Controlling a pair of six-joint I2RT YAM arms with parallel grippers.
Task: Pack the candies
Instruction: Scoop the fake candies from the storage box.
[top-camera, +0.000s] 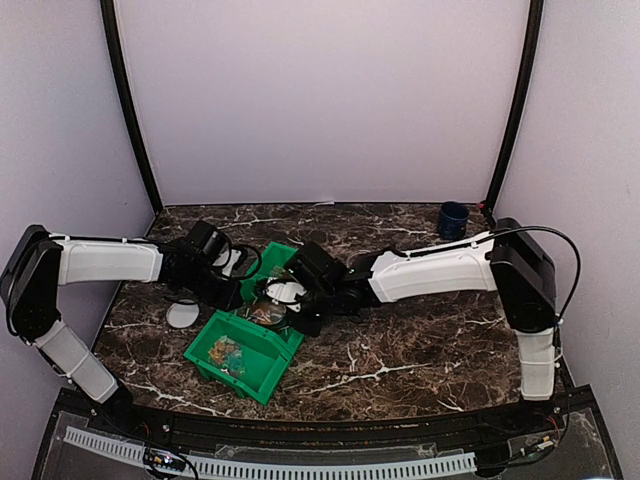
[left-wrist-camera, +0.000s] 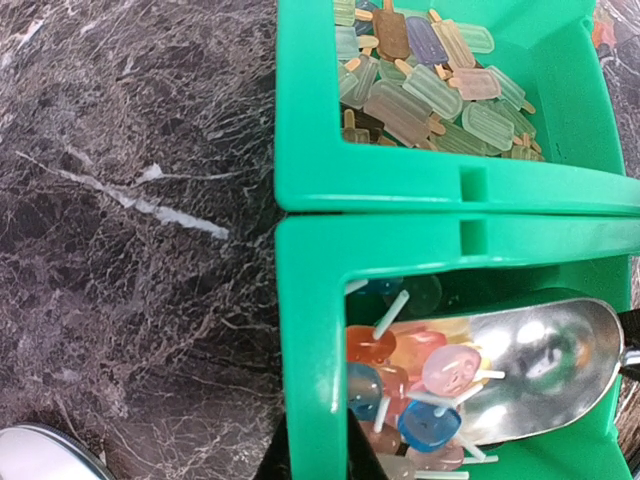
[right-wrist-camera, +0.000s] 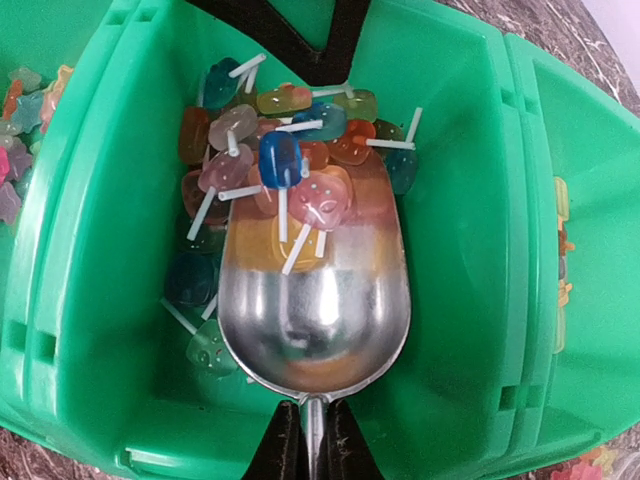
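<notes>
The candies (right-wrist-camera: 285, 160), small coloured lollipop pieces with white sticks, lie heaped in the middle compartment of the green bin (right-wrist-camera: 90, 250). A few rest on the front lip of the metal scoop (right-wrist-camera: 320, 300), which is pushed into that heap. The right tool (right-wrist-camera: 312, 445) is clamped on the scoop's handle at one side wall of the bin. The left tool (left-wrist-camera: 315, 455) is pinched together on the bin's opposite wall. The bin sits on the bench (top-camera: 420, 340).
</notes>
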